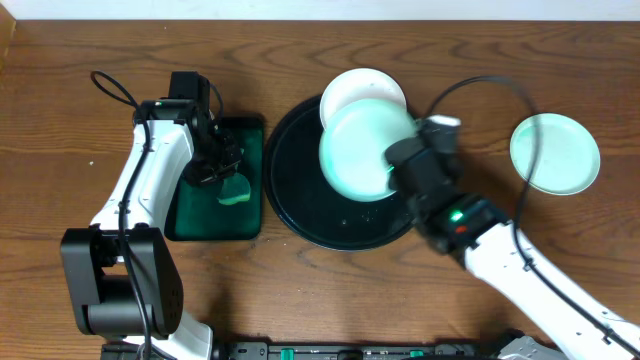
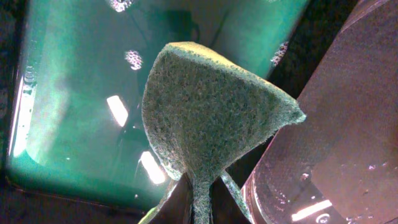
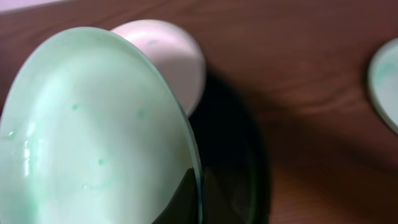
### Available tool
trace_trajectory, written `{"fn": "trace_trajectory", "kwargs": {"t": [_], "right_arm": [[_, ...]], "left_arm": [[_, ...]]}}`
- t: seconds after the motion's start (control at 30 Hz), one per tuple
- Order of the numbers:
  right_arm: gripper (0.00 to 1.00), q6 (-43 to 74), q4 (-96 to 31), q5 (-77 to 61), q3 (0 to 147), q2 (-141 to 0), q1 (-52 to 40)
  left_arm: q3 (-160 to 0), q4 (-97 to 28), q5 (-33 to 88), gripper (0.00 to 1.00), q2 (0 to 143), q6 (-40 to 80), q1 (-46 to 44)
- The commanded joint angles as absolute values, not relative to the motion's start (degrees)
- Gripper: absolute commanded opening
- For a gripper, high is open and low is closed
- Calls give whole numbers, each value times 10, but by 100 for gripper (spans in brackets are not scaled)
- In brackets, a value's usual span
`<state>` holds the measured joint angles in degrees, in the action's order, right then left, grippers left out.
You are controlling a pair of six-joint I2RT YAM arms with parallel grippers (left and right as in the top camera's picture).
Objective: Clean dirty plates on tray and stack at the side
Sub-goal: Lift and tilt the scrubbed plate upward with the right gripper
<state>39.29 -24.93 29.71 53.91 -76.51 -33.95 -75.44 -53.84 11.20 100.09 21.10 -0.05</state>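
Note:
The black tray [image 1: 300,200] sits mid-table. A white plate [image 1: 362,92] rests at its back rim, also seen in the right wrist view as the white plate [image 3: 171,53]. My right gripper [image 1: 397,160] is shut on the rim of a mint plate [image 1: 355,150], holding it tilted above the tray. Faint green specks show on this mint plate [image 3: 93,137], its rim pinched in my right gripper [image 3: 199,196]. Another mint plate [image 1: 555,153] lies on the bare wood at the right. My left gripper [image 1: 222,175] is shut on a green sponge [image 2: 211,112].
A rectangular dark green tray [image 1: 195,225] lies left of the black tray, under the sponge; its wet floor [image 2: 74,93] shines. The right arm's cable [image 1: 500,90] loops over the table between the tray and the right plate. Brown wood surrounds both trays.

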Motion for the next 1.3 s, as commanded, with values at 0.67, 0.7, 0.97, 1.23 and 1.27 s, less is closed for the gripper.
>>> {"fn": "trace_trajectory", "kwargs": {"t": [0.67,0.7,0.97,1.23,1.27], "right_arm": [[1,436,-315,124,544,-839,270],[1,436,-309,118,544,-852,283],[1,397,-241,94,544,-931,317],[1,385,-180,47,544,-962,316],[2,382,-175,41,544,-963,315]], "left_arm": [[-749,-539,106,7,1000,203,1],[-748,-539,106,7,1000,203,1],[-743,-539,106,8,1000,204,1],[-743,-539,106,7,1000,204,1],[-743,-540,106,7,1000,204,1]]}}
